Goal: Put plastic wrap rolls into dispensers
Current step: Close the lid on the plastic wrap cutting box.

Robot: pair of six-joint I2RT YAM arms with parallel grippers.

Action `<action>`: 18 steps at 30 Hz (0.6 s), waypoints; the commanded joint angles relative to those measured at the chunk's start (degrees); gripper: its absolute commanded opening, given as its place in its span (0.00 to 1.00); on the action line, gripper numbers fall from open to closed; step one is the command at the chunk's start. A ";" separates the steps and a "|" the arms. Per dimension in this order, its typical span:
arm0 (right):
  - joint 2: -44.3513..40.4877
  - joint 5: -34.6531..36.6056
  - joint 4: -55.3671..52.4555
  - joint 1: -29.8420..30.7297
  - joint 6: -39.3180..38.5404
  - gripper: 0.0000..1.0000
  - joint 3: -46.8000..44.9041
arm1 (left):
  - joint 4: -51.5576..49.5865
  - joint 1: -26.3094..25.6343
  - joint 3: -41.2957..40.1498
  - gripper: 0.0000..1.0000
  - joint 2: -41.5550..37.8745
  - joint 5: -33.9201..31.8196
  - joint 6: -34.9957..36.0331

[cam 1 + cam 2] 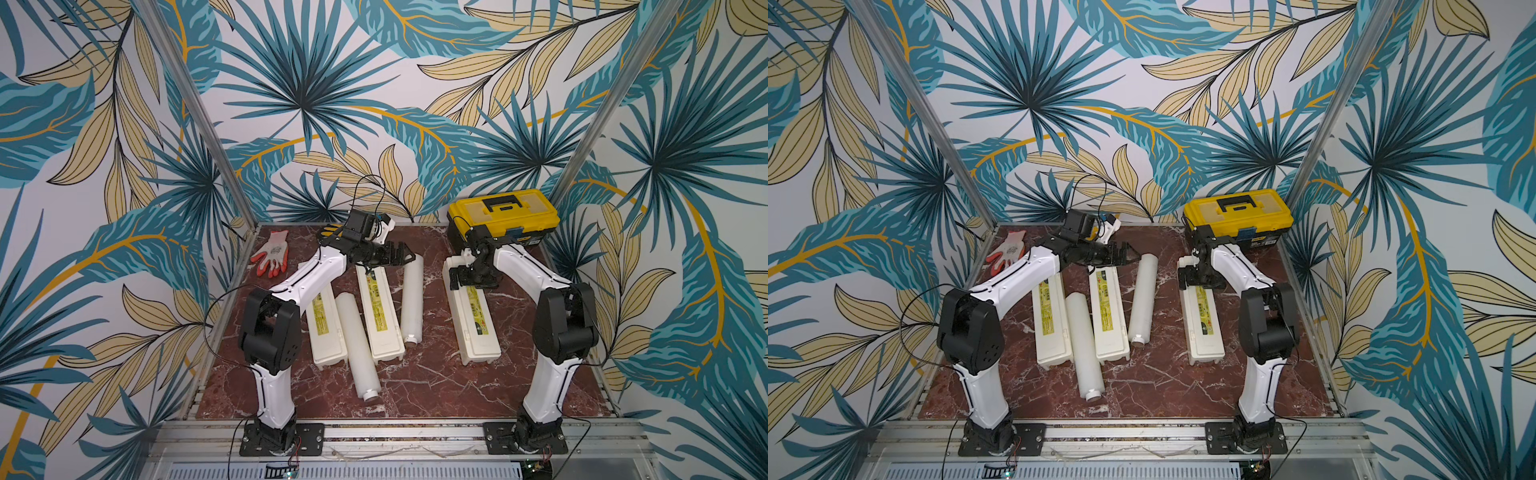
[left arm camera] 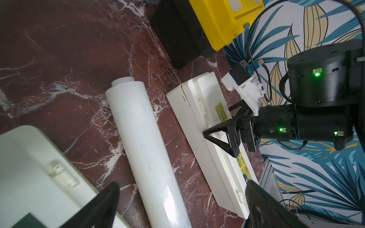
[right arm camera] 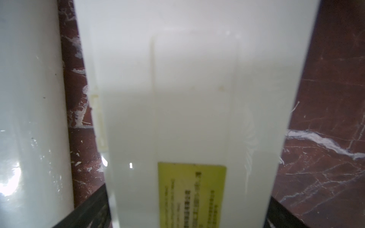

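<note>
R claw (image 1: 473, 282) spread, straddling dispenser (image 1: 478, 324) far end, lid (image 3: 193, 98) shut | L claw (image 1: 401, 254) spread, empty, aloft | step: prob. lid opening | next: catch lid edge, lift

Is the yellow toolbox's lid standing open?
No, the toolbox lid is shut in a top view, its black handle lying flat on top.

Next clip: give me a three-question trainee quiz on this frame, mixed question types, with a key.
1. How many plastic wrap rolls lie loose on the table?
2. True or false: the right gripper is shut on a roll.
3. What stands past the far end of the right-hand dispenser? A toolbox; B glove; C roll.
Key: 1 two; 2 false, its jaws straddle the dispenser; 3 A.
</note>
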 commanded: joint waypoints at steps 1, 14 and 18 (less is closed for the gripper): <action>0.23 0.12 -1.63 -0.35 -1.04 0.99 1.82 | 0.07 -0.33 1.77 1.00 0.17 0.04 -0.22; 4.56 -1.40 -3.12 -0.81 -2.46 0.93 6.31 | -0.35 -0.42 1.63 1.00 0.20 -0.27 -0.08; 5.17 -1.03 -3.15 -0.99 -2.37 0.89 6.86 | -0.34 -0.42 1.56 1.00 0.30 -0.45 0.04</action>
